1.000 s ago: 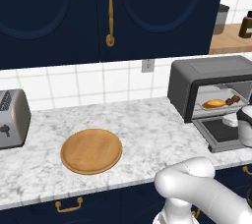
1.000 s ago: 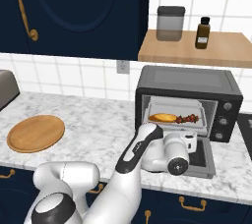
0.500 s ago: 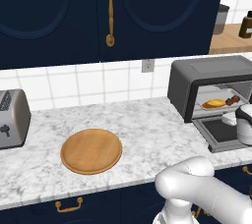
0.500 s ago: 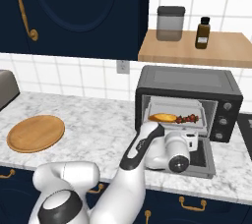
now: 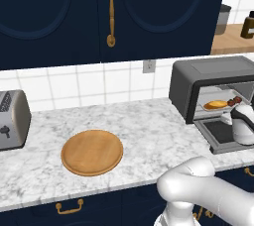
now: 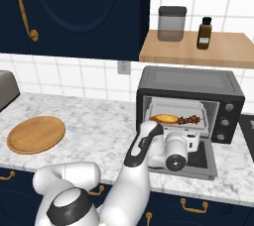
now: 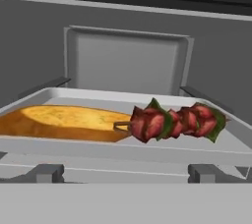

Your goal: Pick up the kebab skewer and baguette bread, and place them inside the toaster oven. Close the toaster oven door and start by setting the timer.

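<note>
The loading step is judged complete and the door-closing step is in hand: the toaster oven (image 6: 191, 102) stands at the right end of the marble counter (image 5: 149, 136) with the toaster oven door (image 6: 201, 156) dropped flat in front of it, and both foods are seen lying on the tray (image 7: 123, 147) inside. The baguette bread (image 7: 64, 122) rests on the tray's left part in the hand view and the kebab skewer (image 7: 174, 122) on its right, the stick end of the skewer touching or just overlapping the bread's end. The gripper (image 6: 187, 138) is held just above the lowered door, facing the cavity, with its jaws spread wide and nothing between them. The next move is judged to call for a retreat from the opening, a reach under or against the door's front edge to swing it up shut, and then a turn of one of the knobs (image 6: 227, 121) on the right-hand panel for the timer. Elsewhere on the counter a round wooden plate (image 5: 92, 151) sits bare well to the left, and a silver slot toaster (image 5: 12, 120) is placed at the far left. Dark blue wall cabinets (image 5: 109, 12) with brass handles hang above white tiles, and a wooden shelf (image 6: 198, 47) carries a grey canister (image 6: 171, 23) and a dark bottle (image 6: 204, 32).
</note>
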You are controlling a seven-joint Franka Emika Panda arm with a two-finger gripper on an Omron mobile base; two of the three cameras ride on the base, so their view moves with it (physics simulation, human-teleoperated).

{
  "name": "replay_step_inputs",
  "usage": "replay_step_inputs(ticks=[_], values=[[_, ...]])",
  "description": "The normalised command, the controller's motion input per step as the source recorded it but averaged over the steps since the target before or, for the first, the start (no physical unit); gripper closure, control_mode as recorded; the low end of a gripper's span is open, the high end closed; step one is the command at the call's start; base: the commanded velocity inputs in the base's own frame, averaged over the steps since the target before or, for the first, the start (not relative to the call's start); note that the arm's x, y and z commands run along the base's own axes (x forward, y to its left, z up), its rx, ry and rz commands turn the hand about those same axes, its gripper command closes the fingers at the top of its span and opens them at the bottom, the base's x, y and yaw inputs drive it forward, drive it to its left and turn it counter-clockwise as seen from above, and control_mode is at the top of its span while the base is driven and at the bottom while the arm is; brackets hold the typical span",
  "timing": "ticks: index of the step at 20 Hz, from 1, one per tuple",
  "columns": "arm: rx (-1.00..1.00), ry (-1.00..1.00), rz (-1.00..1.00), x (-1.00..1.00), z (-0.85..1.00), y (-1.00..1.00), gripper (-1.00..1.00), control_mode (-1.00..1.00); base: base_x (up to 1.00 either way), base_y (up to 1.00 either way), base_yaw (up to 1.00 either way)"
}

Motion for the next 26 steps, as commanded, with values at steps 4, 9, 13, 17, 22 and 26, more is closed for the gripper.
replay_step_inputs(ticks=[4,9,13,17,22,26], values=[[0.0,0.0,-0.02,0.24,-0.02,0.0,-1.0,-1.0,0.0,0.0,0.0],[0.0,0.0,0.0,0.23,-0.01,0.0,-1.0,-1.0,0.0,0.0,0.0],[0.0,0.0,0.0,0.13,-0.03,0.0,-1.0,-1.0,0.0,0.0,0.0],[0.0,0.0,0.0,0.08,-0.04,0.0,-1.0,-1.0,0.0,0.0,0.0],[0.0,0.0,0.0,0.13,0.0,0.0,-1.0,-1.0,0.0,0.0,0.0],[0.0,0.0,0.0,0.16,0.0,0.0,-1.0,-1.0,0.0,0.0,0.0]])
